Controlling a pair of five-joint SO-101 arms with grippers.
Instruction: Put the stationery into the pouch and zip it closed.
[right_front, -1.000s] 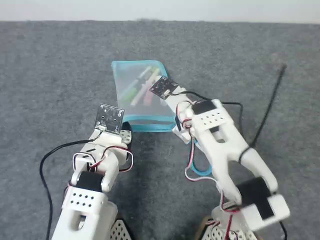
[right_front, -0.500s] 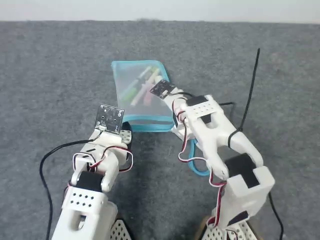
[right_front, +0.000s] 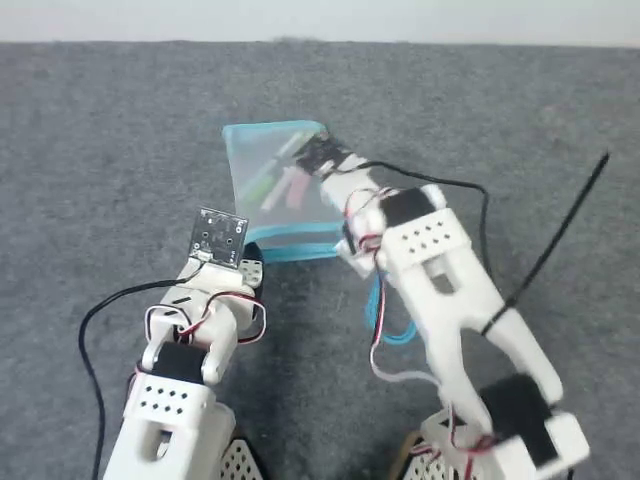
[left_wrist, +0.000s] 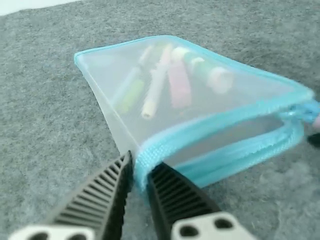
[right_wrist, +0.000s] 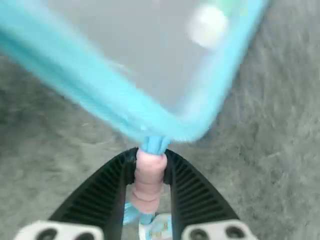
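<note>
turquoise pouch (right_front: 275, 185) gripped between left claw (left_wrist: 139, 164) and right claw (right_wrist: 150, 153).

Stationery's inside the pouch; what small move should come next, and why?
Probably the right tool should draw the pink zipper pull it pinches along the zipper toward the left tool, which clamps the opposite corner of the pouch; the zipper looks open.

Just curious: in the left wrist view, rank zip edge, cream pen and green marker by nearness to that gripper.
1. zip edge: pinched in the left gripper.
2. cream pen: middle of the pouch.
3. green marker: far side.
</note>
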